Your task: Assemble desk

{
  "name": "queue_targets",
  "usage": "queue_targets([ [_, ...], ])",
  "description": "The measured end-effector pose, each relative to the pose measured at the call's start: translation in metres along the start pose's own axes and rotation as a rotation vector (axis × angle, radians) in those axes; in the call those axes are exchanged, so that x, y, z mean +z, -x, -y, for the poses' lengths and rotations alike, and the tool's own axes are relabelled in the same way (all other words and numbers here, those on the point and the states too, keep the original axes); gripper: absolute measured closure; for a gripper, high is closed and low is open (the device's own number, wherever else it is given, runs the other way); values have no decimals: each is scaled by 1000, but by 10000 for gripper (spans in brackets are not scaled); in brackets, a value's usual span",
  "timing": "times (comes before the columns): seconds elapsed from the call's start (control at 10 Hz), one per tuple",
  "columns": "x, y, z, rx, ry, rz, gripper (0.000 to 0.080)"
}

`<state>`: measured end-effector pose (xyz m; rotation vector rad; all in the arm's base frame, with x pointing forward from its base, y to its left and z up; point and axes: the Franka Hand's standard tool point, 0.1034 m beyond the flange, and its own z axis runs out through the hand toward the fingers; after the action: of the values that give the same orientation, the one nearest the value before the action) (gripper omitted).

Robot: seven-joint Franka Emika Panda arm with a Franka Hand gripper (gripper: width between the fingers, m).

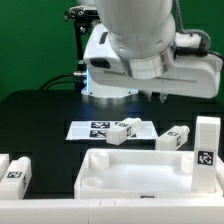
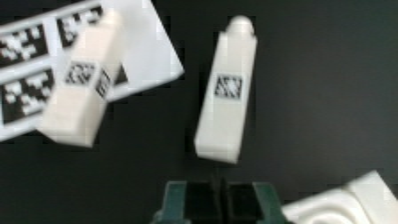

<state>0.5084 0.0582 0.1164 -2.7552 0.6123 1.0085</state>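
Arm: I see the big white robot arm [image 1: 140, 40] filling the upper part of the exterior view, above the black table [image 1: 40, 112].
Tabletop: the large white rimmed rectangular plastic tabletop [image 1: 120, 156] of the desk lies rim up on the table, nearest the exterior camera.
Board: the marker board [image 1: 88, 128] lies flat beyond the tabletop, apart from it.
Upright leg: a tall white plastic block leg [image 1: 207, 150] stands on end at the tabletop's side on the exterior view's right; I cannot tell whether it is socketed.
Lying legs: a second white block leg [image 1: 125, 131] lies on the marker board; a third white block leg [image 1: 175, 138] lies on bare table beside it; a fourth white block leg [image 1: 15, 170] lies at the exterior view's left.
Tool: the dark two-finger gripper [image 2: 214, 190] has its fingers pressed together with nothing between them, over bare table near the third leg's end.
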Motion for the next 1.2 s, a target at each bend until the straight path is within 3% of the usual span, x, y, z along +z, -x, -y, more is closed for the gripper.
queue_targets([
  [0.2,2,1,-3,5,1,13,798],
  [0.3,2,2,-3,9,-8,16,709],
  [0.4,5,2,3,41,-92,48,575],
  [0.5,6,-2,5,76,-175,76,575],
  [0.6,8,-4,6,100,-230,93,392],
  [0.7,13,-2,11,93,-223,91,256],
  [0.8,16,2,20,82,-213,97,256],
  [0.9,17,2,19,82,-214,98,169],
  [1.1,15,-2,19,85,-220,76,156],
  [1.2,24,-5,15,97,-231,93,156],
])
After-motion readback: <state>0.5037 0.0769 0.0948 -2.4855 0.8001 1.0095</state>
